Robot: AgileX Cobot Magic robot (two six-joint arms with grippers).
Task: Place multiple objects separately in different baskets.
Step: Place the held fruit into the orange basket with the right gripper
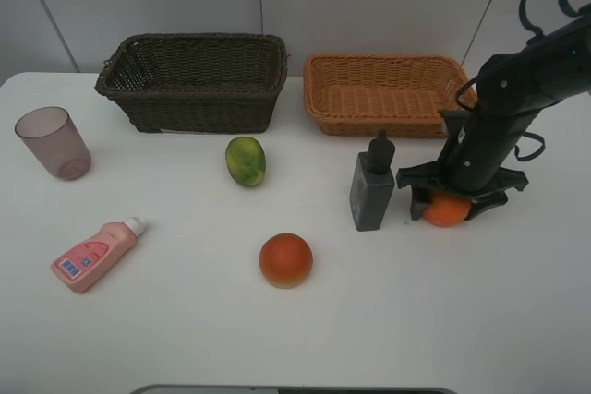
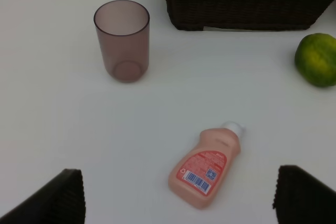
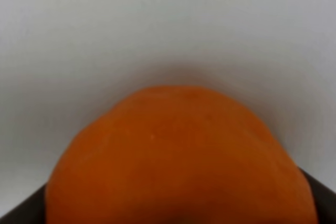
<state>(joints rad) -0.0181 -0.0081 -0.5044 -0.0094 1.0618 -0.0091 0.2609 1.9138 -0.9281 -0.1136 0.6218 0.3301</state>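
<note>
Orange tangerine (image 1: pixel 446 212) beside upright grey pump bottle (image 1: pixel 372 196), pink bottle (image 1: pixel 92 256) lying flat

I log two baskets side by side along the top of the high view: deeper basket (image 1: pixel 199 106) left of centre, shallower basket (image 1: pixel 388 123) to its right. Cup (image 1: pixel 53 142) stands upright at far left, and capped bottle (image 1: pixel 94 256) lies on its side below it. Oval fruit (image 1: pixel 245 161) sits just below the deeper basket. Round fruit (image 1: pixel 285 260) is lower, near centre. Pump bottle (image 1: pixel 372 191) stands below the shallower basket. Tangerine (image 1: pixel 446 210) is just right of it, between the fingers of the right gripper (image 1: pixel 447 202).
</note>
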